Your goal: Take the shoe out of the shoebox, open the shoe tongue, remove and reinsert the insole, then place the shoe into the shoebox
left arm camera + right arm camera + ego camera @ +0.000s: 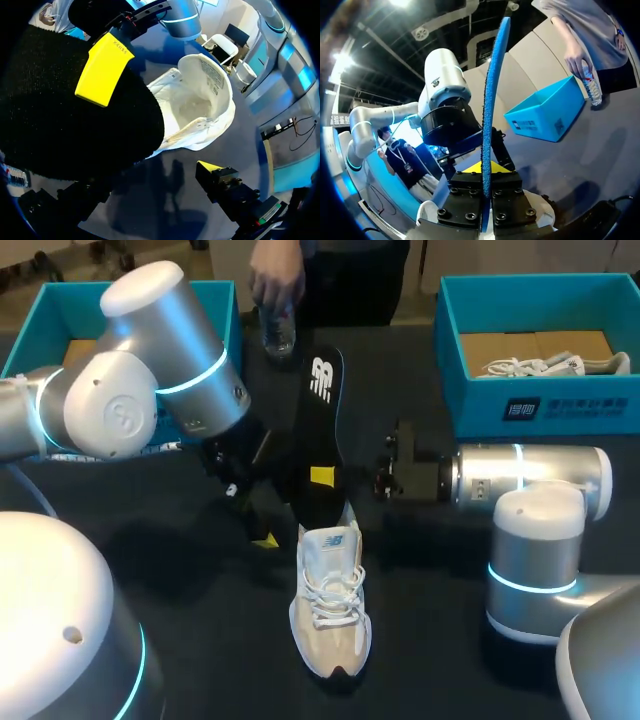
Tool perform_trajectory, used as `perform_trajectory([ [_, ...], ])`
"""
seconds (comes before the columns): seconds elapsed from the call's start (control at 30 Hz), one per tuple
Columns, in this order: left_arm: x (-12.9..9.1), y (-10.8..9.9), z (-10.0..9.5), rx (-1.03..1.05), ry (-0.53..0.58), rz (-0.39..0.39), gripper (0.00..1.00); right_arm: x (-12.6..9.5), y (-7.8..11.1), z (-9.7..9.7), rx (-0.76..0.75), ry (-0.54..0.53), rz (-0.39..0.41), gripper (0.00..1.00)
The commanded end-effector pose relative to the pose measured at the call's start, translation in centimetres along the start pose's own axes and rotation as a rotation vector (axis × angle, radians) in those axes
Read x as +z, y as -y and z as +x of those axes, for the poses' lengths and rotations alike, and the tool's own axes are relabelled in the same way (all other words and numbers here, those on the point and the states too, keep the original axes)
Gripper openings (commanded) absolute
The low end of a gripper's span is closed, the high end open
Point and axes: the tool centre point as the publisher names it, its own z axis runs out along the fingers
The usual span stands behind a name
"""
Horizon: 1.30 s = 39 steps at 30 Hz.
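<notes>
A white and beige sneaker [330, 605] lies on the dark table, toe towards the front edge. In the left wrist view the sneaker [200, 105] shows its open mouth with the tongue pulled up. The black insole [320, 425] stands nearly upright, its lower end at the shoe's mouth. My right gripper [322, 478] is shut on the insole near that lower end. In the right wrist view the insole [492, 95] runs edge-on between the shut right gripper [487, 172]. My left gripper [250, 515] stands open just left of the shoe's heel, holding nothing. In its own view the insole [75, 110] hides one of its fingers.
A teal shoebox [530, 300] at the back right holds another white shoe [535, 365]. A second teal box [50, 315] sits at the back left behind my left arm. A person's hand holds a water bottle [278, 328] over the far edge.
</notes>
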Motion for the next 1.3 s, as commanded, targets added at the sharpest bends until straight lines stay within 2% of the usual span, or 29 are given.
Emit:
perform_trajectory([
  [0.03,0.4,0.1,0.1,-0.001,0.004,-0.004,1.00,-0.3,0.3,0.1,0.000,0.007,-0.001,0.00],
  [0.4,1.3,0.3,-0.1,-0.010,0.002,-0.011,1.00,-0.8,0.6,-0.5,-0.010,0.008,-0.006,0.00],
  [1.3,1.5,0.6,-0.4,-0.048,0.051,-0.017,1.00,-1.0,2.3,-1.2,0.010,-0.002,-0.023,0.00],
])
